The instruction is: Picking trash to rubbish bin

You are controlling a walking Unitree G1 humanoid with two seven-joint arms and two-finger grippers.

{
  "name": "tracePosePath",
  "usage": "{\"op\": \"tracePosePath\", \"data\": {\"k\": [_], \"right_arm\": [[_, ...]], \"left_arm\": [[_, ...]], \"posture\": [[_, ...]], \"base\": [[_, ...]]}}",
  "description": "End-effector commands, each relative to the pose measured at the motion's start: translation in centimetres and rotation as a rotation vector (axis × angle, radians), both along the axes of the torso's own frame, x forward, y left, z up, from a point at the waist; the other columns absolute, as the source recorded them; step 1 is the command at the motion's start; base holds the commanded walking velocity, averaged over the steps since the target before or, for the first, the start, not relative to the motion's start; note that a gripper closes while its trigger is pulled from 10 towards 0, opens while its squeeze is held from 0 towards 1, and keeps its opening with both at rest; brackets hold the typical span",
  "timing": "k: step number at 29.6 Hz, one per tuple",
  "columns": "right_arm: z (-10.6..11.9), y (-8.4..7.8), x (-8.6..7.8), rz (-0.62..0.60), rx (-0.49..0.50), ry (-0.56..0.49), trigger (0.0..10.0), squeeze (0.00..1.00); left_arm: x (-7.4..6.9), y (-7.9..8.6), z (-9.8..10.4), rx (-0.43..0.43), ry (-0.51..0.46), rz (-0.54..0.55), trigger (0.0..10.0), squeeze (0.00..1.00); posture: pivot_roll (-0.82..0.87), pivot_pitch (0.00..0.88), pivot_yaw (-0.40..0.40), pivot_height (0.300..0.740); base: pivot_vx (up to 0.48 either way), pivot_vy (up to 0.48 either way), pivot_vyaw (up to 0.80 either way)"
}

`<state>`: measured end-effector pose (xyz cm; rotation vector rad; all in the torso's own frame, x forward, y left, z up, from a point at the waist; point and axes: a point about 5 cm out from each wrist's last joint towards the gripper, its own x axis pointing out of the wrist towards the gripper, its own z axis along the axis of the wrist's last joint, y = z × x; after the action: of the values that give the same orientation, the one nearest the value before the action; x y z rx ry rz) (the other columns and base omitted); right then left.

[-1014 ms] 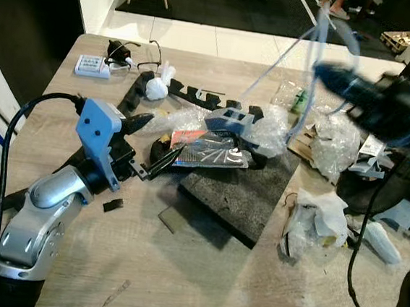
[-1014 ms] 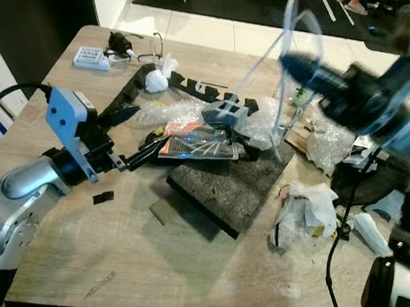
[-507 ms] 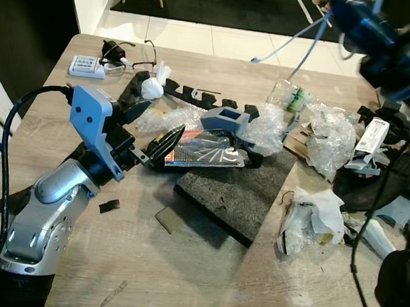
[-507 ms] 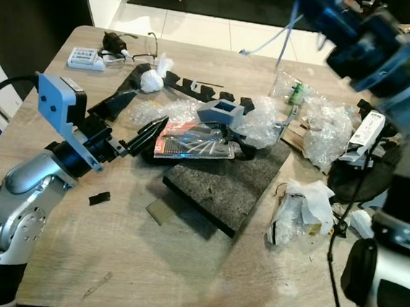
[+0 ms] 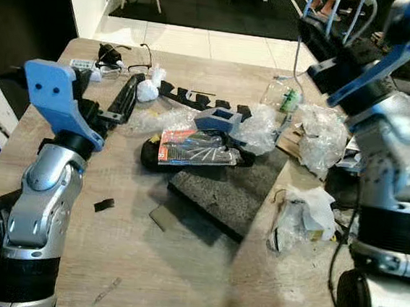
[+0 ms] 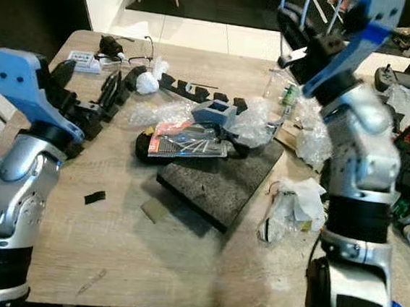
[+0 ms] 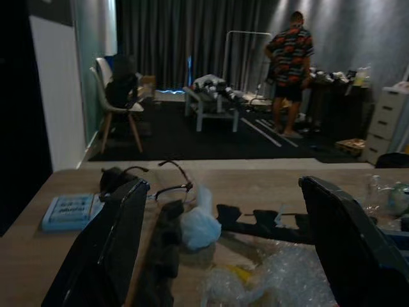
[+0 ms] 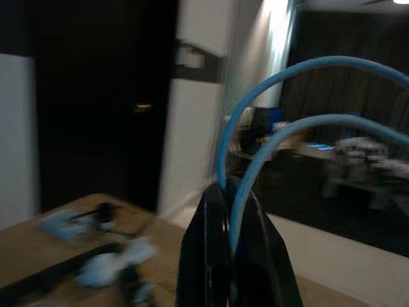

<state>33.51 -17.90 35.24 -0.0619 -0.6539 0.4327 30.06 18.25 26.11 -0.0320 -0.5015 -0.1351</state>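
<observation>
Blue tubing (image 8: 281,96) is pinched in the raised right hand (image 8: 230,256); left hand (image 7: 223,249) gapes above cluttered table (image 5: 179,267).

Silver arms, blue wrist mounts, prob. plastic

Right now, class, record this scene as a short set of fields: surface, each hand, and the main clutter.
surface: wooden table
left hand: open, raised near the table's left edge
right hand: shut on blue tubing, lifted above the far right of the table
clutter: dark foam slab, foil packet, crumpled clear plastic, white tissue
</observation>
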Motion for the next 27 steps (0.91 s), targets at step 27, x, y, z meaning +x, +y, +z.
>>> {"op": "tracePosePath", "data": {"k": [27], "right_arm": [[-4.7,2.5,-0.2,-0.089,0.038,0.0,10.0,0.0]], "left_arm": [[0.0,-1.9,-0.4,-0.028,0.03,0.03,10.0,0.0]], "posture": [[0.02,0.141,-0.061,0.74]], "base": [[-0.04,0.0,0.0]]}}
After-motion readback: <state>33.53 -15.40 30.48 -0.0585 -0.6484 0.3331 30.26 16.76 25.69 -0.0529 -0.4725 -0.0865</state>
